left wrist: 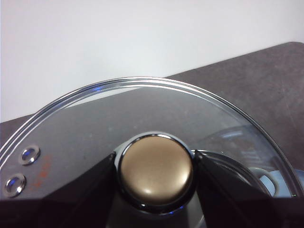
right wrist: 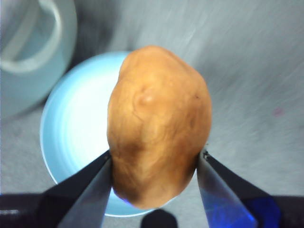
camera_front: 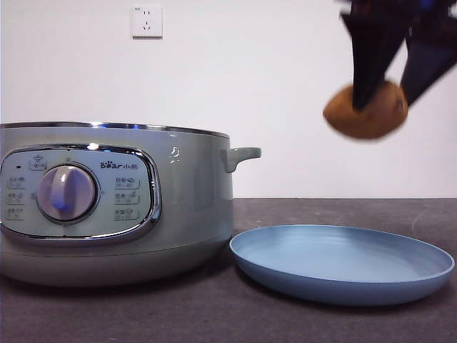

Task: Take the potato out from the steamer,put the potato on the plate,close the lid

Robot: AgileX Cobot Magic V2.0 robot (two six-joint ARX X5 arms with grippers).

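Note:
My right gripper (camera_front: 389, 89) is shut on the orange-brown potato (camera_front: 365, 111) and holds it high in the air over the right part of the light-blue plate (camera_front: 343, 263). In the right wrist view the potato (right wrist: 156, 123) sits between the jaws with the plate (right wrist: 71, 137) below it. The grey-green steamer (camera_front: 107, 204) stands at the left with no lid on it. My left gripper (left wrist: 156, 171) is shut on the knob (left wrist: 156, 172) of the glass lid (left wrist: 118, 114) and holds it up, out of the front view.
The steamer's side handle (camera_front: 241, 155) points toward the plate. The steamer's rim (right wrist: 28, 52) shows next to the plate in the right wrist view. A wall socket (camera_front: 146, 21) is on the white wall behind.

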